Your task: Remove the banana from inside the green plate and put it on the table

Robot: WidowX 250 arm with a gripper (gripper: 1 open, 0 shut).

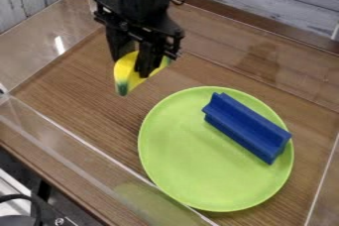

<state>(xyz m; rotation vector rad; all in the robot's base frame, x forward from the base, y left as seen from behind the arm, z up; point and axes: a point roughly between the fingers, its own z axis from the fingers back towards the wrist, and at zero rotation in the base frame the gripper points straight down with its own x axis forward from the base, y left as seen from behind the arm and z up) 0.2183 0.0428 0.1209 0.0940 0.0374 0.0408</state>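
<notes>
My black gripper (137, 59) is shut on the banana (127, 76), a small yellow curved toy with a greenish tip pointing down. It hangs over the brown wooden table (79, 101), left of and just beyond the rim of the green plate (185, 146). The fingers (149, 54) clamp the banana's upper part and hide it. The banana's tip is close to the tabletop; whether it touches cannot be told.
A blue rectangular block (247, 126) lies on the right half of the plate. Clear acrylic walls (59, 156) border the table at front and left, and a pale planked wall stands behind.
</notes>
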